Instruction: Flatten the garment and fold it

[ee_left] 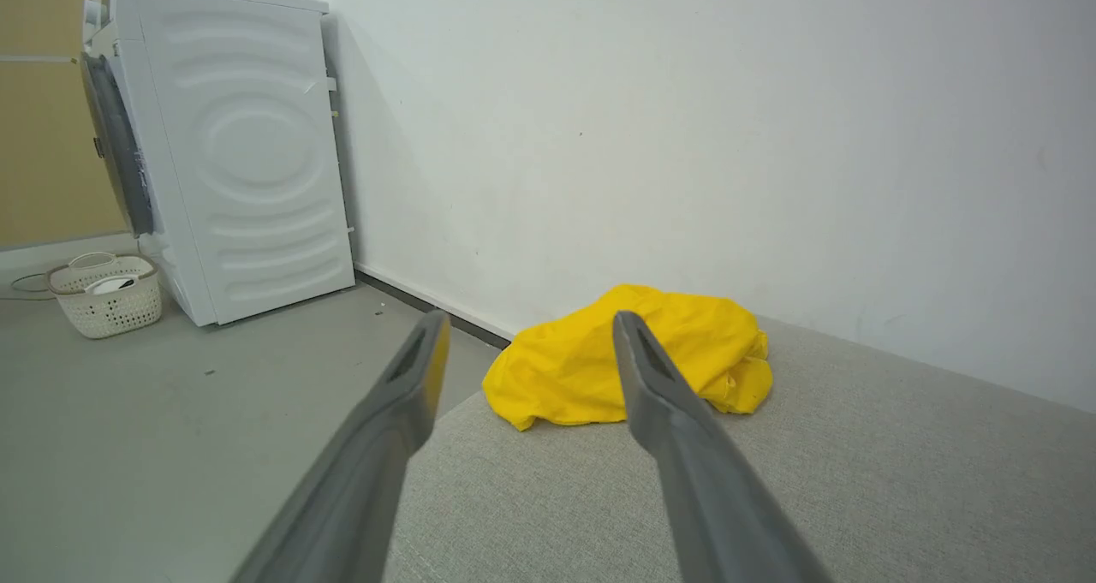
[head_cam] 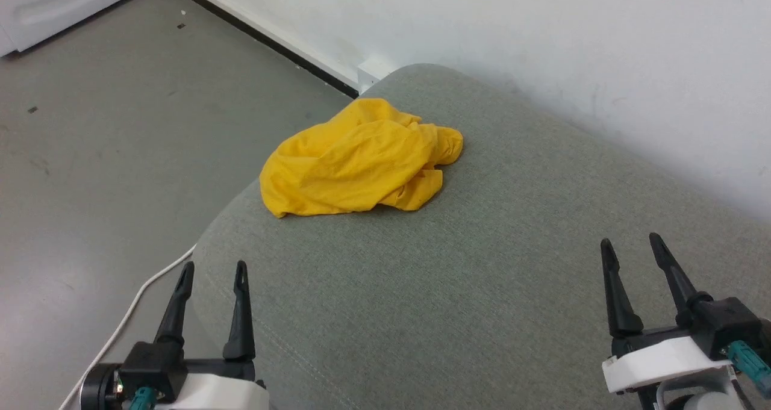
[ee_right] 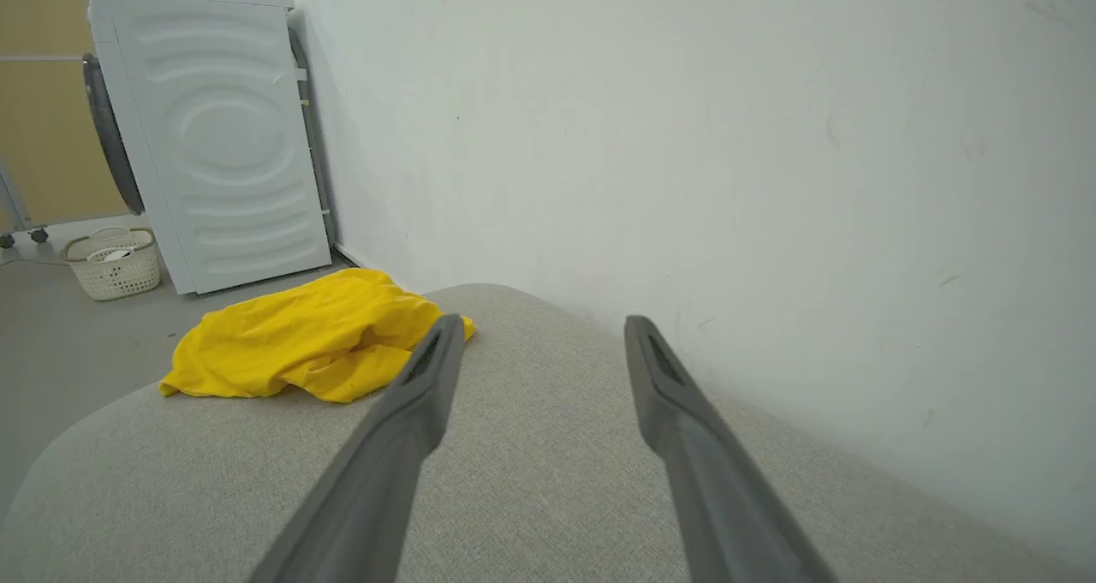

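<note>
Sitting crumpled near the far rounded end of the grey cushion, the garment is untouched: 0 flattening, 0 folds. Left gripper and right gripper spread wide, empty, well short.

a grey fabric cushion with a rounded corner sits against a white wall. grey floor lies to its left, with a dark skirting along the wall's foot. a white cable trails on the floor by the cushion's near edge. farther off a white washer stands by the wall, a pale basket (something white inside) on the floor just beside it.
</note>
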Motion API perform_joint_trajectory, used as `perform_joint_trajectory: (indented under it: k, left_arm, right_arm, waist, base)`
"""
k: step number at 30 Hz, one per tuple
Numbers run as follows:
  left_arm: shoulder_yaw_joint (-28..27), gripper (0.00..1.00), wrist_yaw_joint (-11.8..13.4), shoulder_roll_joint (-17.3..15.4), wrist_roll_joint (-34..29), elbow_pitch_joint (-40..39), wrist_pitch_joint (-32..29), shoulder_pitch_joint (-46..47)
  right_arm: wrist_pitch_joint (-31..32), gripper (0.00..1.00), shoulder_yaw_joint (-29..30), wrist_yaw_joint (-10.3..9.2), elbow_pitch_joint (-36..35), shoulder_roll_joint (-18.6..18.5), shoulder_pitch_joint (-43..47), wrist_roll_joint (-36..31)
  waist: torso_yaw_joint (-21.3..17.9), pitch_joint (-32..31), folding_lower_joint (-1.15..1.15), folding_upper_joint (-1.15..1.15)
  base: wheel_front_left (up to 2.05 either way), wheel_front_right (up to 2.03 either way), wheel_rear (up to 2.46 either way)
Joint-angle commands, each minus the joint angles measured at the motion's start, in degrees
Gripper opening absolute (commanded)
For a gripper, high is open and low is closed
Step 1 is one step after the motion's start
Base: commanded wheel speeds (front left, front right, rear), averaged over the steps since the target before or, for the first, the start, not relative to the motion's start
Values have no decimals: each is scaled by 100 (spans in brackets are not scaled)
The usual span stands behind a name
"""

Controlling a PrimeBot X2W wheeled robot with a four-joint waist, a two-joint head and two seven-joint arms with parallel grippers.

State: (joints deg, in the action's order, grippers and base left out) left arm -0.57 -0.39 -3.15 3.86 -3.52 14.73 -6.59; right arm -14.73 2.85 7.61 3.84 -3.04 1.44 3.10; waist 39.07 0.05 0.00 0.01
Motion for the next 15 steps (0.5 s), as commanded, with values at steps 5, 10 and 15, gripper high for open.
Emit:
perform_joint_trajectory:
  k: [5,10,15]
  left_arm:
    - [46,100,-122,-105,-108,-315,27,440]
    - [87,100,-391,-476,-93,-424,-36,1144]
    - [241,100,-626,-1068,92,-146,-654,2118]
  right_arm:
    - [-27,100,-2,-12,-37,16,15,-66]
    - [-27,100,5,-12,-121,16,-84,-209]
    - [-27,100,27,-12,-251,16,-207,-467]
  waist:
    - [-19,70,0,-1]
    - [-71,298,0,-1]
    - [-176,685,0,-1]
  base:
    - [0,0,0]
    - [0,0,0]
    - [0,0,0]
